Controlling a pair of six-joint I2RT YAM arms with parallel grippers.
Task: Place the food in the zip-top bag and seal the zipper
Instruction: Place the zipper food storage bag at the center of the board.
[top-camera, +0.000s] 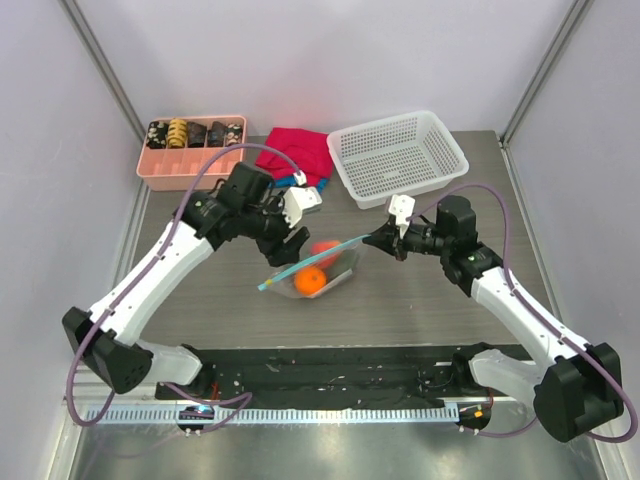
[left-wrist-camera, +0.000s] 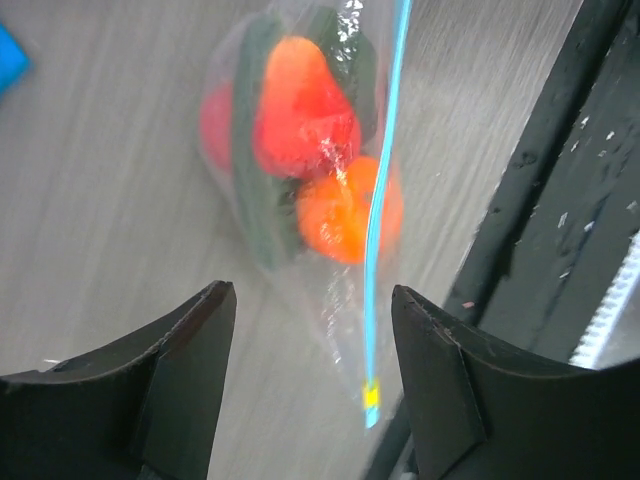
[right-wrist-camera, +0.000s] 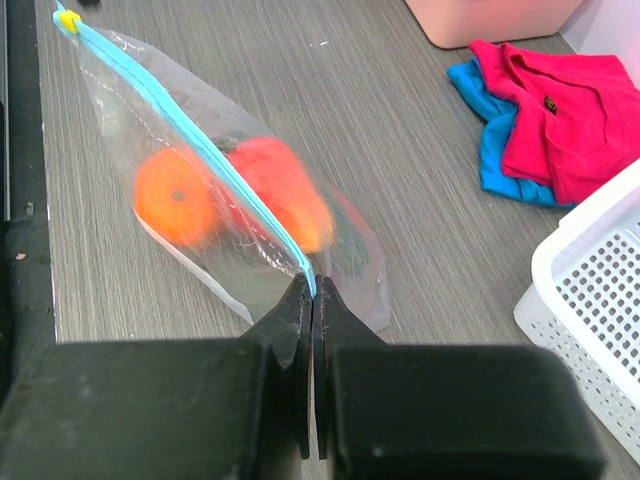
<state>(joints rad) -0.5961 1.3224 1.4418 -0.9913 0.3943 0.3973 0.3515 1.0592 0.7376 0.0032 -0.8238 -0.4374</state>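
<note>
Grey wood-grain tabletop fills the top view, boxed in by pale walls. At its centre lies the clear soft plastic zip-top bag (top-camera: 335, 272), its thin blue zipper strip (top-camera: 315, 262) running on a slant along the mouth. Inside the bag sit a round orange toy fruit (top-camera: 312, 282) and a blurred red toy piece (top-camera: 325, 250). The left gripper (top-camera: 288, 243) hangs just beside the bag's far left side. The right gripper (top-camera: 378, 239) meets the bag's right end. Well behind the bag stand a pink divided plastic tray (top-camera: 160, 170), a crumpled red cloth (top-camera: 295, 152) and a white plastic mesh basket (top-camera: 398, 155).

From the left wrist, the left gripper (left-wrist-camera: 310, 295) shows its two black fingers (left-wrist-camera: 190, 380) spread wide with nothing between them. The bag (left-wrist-camera: 330, 300) lies on the table beyond them. Through the plastic show the orange toy fruit (left-wrist-camera: 345, 212), the red toy piece (left-wrist-camera: 300, 110) and a long green toy cucumber (left-wrist-camera: 252, 200). The blue zipper strip (left-wrist-camera: 385, 190) ends nearest the camera in a small yellow slider (left-wrist-camera: 371, 397). A black rail (left-wrist-camera: 560, 200) runs just beside the bag.

From the right wrist, the right gripper (right-wrist-camera: 313, 295) is pressed fully together, pinching the near end of the blue zipper strip (right-wrist-camera: 190, 130) and lifting that end of the bag (right-wrist-camera: 120, 70). The orange toy fruit (right-wrist-camera: 175, 195) and red toy piece (right-wrist-camera: 275, 185) lie on either side of the strip. The yellow slider (right-wrist-camera: 67, 18) is at the bag's far end. Right of the bag are the red cloth (right-wrist-camera: 560, 110), lying over a blue cloth (right-wrist-camera: 490, 140), and the basket's corner (right-wrist-camera: 590, 300).
</note>
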